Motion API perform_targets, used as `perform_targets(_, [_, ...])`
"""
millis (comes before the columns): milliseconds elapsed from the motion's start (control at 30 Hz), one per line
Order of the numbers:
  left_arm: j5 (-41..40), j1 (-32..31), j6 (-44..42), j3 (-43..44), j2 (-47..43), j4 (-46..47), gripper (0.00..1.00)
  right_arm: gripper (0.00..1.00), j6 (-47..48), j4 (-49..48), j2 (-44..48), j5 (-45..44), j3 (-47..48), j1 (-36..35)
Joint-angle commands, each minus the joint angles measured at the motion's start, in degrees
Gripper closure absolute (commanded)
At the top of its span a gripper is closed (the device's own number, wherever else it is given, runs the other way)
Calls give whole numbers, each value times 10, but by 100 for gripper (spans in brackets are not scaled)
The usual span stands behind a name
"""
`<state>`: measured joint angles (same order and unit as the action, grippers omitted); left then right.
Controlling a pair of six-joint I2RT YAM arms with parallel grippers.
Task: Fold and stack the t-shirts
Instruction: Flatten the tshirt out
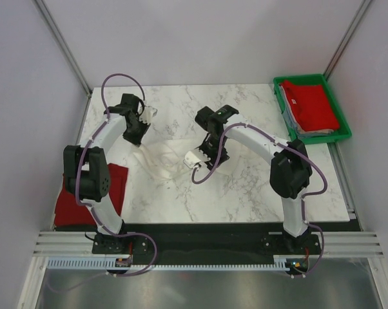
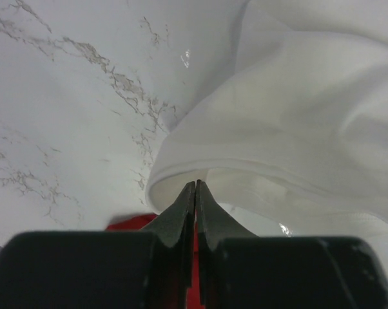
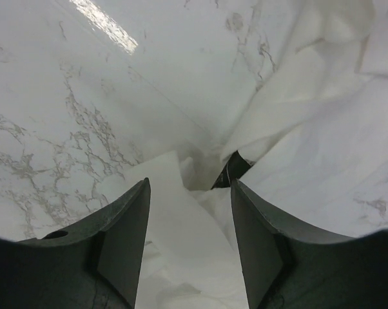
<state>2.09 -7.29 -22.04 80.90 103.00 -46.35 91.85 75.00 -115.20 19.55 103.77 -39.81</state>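
Note:
A white t-shirt [image 1: 163, 159] lies crumpled on the marble table between my two grippers. My left gripper [image 1: 138, 140] is shut, and in the left wrist view its tips [image 2: 195, 185] pinch the shirt's hem [image 2: 181, 168], which curls up off the table. My right gripper [image 1: 196, 159] is open. In the right wrist view it [image 3: 189, 187] hangs just over rumpled white cloth [image 3: 181, 232], which lies between the fingers. A red t-shirt [image 1: 94, 196] lies at the table's left edge, partly under the left arm. Folded red t-shirts [image 1: 312, 105] lie in the tray.
The green plastic tray [image 1: 344, 132] stands at the back right corner, with a white layer under the red pile. Grey walls close in the table on the left, back and right. A black strip runs along the near edge by the arm bases.

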Motion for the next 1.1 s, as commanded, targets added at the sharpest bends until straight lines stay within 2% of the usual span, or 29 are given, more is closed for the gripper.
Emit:
perform_targets(0, [35, 3, 30, -2, -12, -5, 92, 39, 54, 88, 9, -5, -15, -21])
perform_targets(533, [46, 8, 43, -4, -23, -3, 93, 50, 60, 87, -71, -65, -27, -32])
perform_targets(1067, [49, 8, 46, 6, -9, -1, 93, 60, 44, 85, -94, -89, -19, -31])
